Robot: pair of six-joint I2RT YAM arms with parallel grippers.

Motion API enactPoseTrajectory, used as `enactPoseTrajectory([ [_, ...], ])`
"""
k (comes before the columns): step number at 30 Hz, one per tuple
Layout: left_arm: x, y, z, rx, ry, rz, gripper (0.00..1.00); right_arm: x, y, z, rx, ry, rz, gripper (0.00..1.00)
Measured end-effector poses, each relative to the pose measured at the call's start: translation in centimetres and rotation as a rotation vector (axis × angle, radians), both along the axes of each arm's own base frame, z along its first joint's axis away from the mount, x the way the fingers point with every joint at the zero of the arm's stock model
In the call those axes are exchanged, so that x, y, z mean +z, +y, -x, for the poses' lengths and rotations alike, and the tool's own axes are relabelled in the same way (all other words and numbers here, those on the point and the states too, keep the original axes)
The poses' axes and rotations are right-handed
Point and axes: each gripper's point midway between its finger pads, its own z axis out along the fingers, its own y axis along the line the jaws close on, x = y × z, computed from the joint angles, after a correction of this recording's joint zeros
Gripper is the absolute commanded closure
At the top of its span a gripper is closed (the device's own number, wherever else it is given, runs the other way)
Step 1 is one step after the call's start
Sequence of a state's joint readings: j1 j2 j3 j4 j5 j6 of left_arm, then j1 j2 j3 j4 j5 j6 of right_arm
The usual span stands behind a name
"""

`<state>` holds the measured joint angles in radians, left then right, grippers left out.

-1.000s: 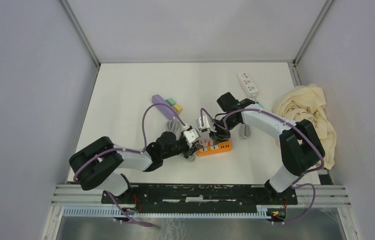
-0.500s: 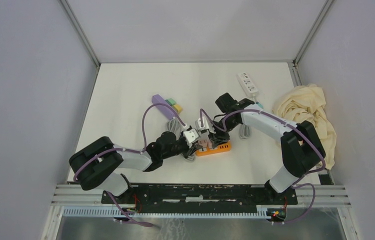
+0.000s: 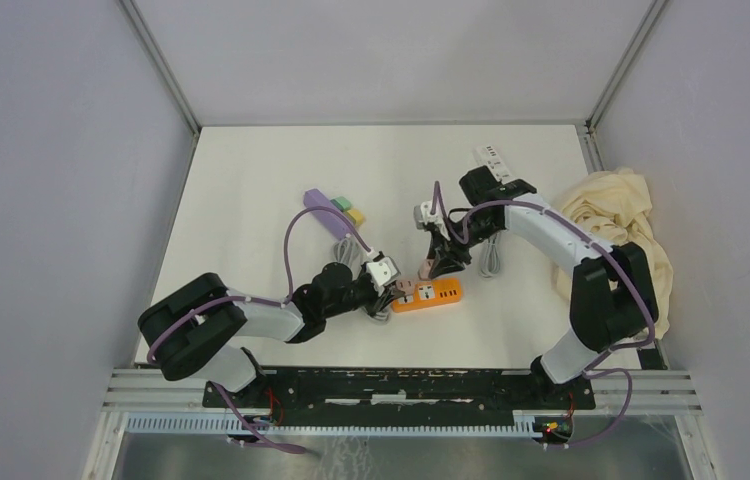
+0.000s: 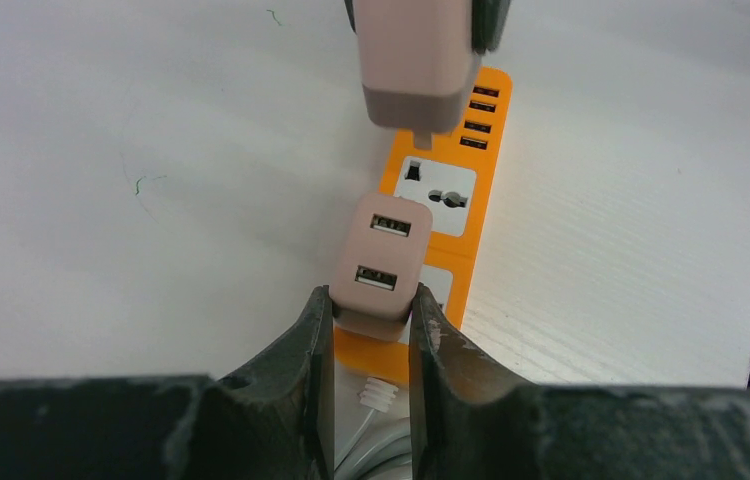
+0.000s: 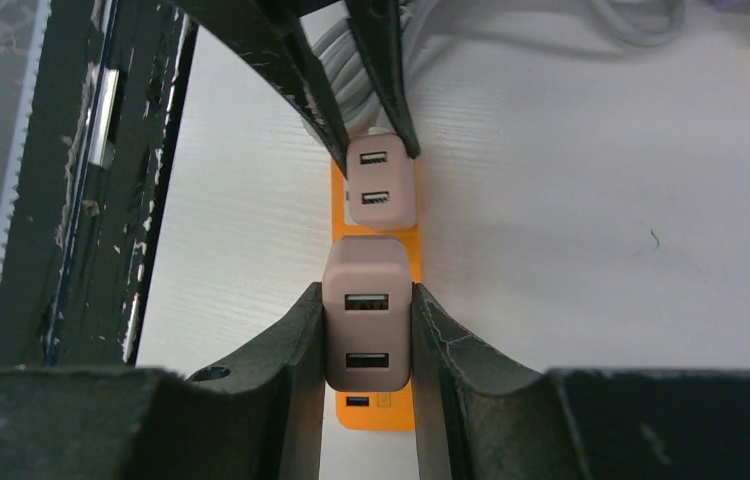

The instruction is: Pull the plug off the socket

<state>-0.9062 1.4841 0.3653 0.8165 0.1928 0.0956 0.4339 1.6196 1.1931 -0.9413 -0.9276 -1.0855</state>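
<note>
Top external: the right gripper (image 3: 431, 262) hangs above the orange socket strip (image 3: 441, 293) on the desk (image 3: 251, 200); the left gripper (image 3: 391, 284) sits at its end.

Left wrist: that gripper clamps the second charger (image 4: 381, 262), seated in the strip, bracing it. The pink plug (image 4: 416, 55) shows a bare prong clear of the socket, so lift straight.

Right wrist: jaws shut on the plug, prong hidden.
</note>
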Motion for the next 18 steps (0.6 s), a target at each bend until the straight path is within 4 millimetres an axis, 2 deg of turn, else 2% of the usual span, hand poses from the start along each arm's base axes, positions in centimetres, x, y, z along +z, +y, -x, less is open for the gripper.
enactPoseTrajectory([
  [5, 0.0, 0.0, 0.0, 0.001, 0.001, 0.000, 0.97, 0.8, -1.7, -2.9, -0.194, 0.078, -0.025, 1.00],
  [7, 0.0, 0.0, 0.0, 0.002, 0.001, 0.001, 0.97, 0.6, -2.6, -5.2, -0.328, 0.090, -0.027, 1.00],
  [13, 0.0, 0.0, 0.0, 0.021, 0.033, 0.017, 0.97, -2.1, -7.2, -11.6, -0.842, 0.118, 0.068, 1.00],
  [16, 0.0, 0.0, 0.0, 0.032, 0.049, 0.025, 0.97, -2.0, -9.4, -14.5, -1.078, 0.101, 0.087, 1.00],
  [18, 0.0, 0.0, -0.1, 0.042, 0.060, 0.031, 0.97, -1.9, -10.4, -15.8, -1.186, 0.099, 0.084, 0.98],
])
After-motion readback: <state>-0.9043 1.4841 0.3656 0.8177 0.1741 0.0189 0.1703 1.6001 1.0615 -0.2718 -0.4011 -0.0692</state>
